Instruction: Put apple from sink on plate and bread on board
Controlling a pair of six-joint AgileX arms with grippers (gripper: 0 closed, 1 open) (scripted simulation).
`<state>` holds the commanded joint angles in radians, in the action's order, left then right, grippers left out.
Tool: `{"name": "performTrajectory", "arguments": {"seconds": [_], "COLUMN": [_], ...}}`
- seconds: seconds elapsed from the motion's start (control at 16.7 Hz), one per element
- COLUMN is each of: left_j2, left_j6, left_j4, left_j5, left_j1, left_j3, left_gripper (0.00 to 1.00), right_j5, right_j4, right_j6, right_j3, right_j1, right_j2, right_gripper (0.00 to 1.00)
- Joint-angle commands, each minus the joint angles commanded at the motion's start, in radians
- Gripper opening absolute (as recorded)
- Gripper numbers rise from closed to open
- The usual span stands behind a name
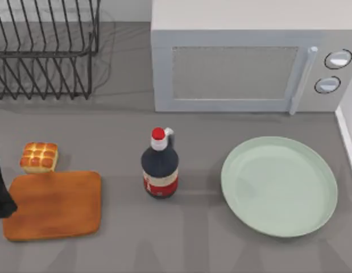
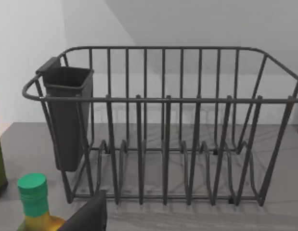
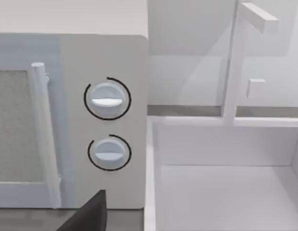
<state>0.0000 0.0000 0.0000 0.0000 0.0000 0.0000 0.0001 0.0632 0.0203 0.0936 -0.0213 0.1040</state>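
while microwave fills back of table, dish rack sits back left. plate bare at front right, near sink edge. board front left, bare. left arm at left edge above table; finger state: cannot tell. dark bottle upright between board and plate. bread just behind board, off it. apple: unseen.

Bread: a small square bun cluster with a glossy golden-brown grid crust and pale sides, sitting on the grey table at the left, just behind the board's back edge.
Board: a flat orange-brown wooden cutting board, rounded rectangle, lying bare.
Plate: a large round pale mint-green plate, right side, upright, nothing on it.
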Motion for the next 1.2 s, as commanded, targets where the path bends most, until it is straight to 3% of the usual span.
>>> {"name": "performTrajectory", "arguments": {"seconds": [0.3,1.2], "left_j2": [0.000,0.000], "left_j6": [0.000,0.000], "left_j4": [0.000,0.000], "left_j5": [0.000,0.000], "left_j1": [0.000,0.000], "left_j3": [0.000,0.000], "left_gripper": [1.00,1.00], "right_j5": [0.000,0.002], "right_j4": [0.191,0.888], "right_j6": [0.061,0.285], "right_j3": [0.282,1.316], "right_j1": [-0.064,-0.300], "right_j2": [0.356,1.799], "right_gripper": [1.00,1.00]}}
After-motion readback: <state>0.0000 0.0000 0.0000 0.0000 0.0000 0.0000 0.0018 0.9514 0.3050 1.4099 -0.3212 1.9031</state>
